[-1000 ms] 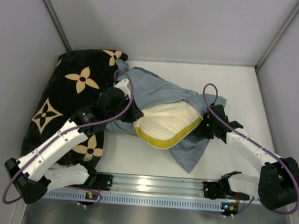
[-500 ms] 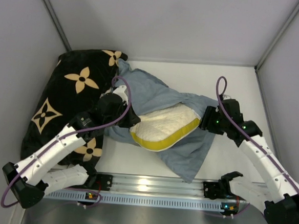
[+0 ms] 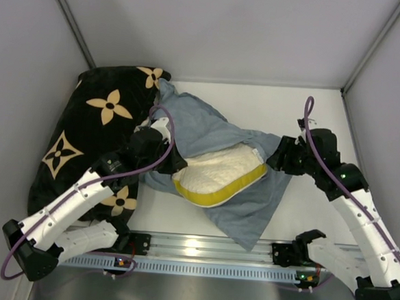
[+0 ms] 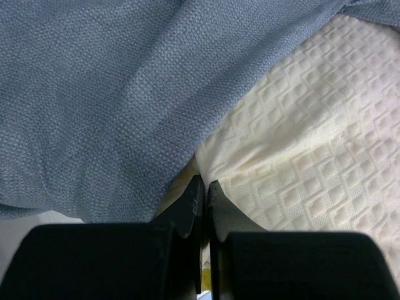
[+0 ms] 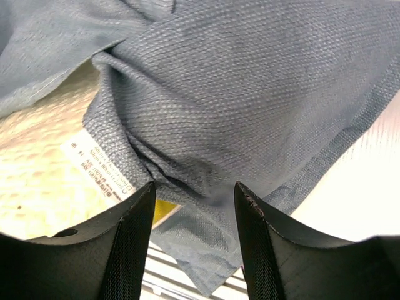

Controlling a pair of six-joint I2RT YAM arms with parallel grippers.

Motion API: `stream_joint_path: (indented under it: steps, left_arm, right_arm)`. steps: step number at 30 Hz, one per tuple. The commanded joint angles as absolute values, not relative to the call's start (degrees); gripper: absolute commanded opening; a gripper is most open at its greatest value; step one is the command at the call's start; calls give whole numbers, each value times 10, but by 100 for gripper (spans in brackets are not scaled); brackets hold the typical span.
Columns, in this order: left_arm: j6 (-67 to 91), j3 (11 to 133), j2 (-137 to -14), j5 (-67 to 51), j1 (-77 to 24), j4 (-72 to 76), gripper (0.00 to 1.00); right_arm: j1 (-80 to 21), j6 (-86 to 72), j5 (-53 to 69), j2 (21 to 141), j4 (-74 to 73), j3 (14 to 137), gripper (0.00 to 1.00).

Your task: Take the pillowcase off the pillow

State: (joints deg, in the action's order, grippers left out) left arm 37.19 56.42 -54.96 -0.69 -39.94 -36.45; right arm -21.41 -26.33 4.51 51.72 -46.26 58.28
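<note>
Large soft blue-grey fabric pillowcase (image 3: 208,126), plain inner side showing, lies crumpled mid-table. It's draped over the far part of the rectangular cream-white textured pillow w/ yellow edge band (image 3: 215,173). Pillow's near part is bare, yellow band facing the arm bases. One flap of the case trails past the pillow toward the near R. Small white printed label (image 5: 97,165) sits at a bunched fold of the case, just beside the pillow.

L end effector (image 4: 202,182): closed, tips tight together at pillow's edge, right under the case's hem; can't tell if any cloth is pinched. R end effector (image 5: 194,185): jaws apart over the bunched fold at pillow's R end, not clamping it.

Case's far-L corner touches a black cushion w/ tan flower motifs (image 3: 95,122), which fills the L side of the white table (image 3: 319,110).
</note>
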Motion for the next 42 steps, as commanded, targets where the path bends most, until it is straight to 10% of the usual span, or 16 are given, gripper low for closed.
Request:
stream_joint_path:
  steps: [1,17,24,42]
  left_arm:
    - [359,563,-536,6,-395,-344,0]
    - [360,563,-532,-23,-394,-345,0]
    - [363,578,-509,-17,-394,-360,0]
    - [345,787,-461,127,-394,-531,0]
  right_arm:
    - [-222,-248,77,497,-447,600,51]
    - [-303,-262,20,575,-374,539,53]
    - [-305,-329,-196,623,-403,509,0]
    - [-233,-362,-264,641,-375,471,0]
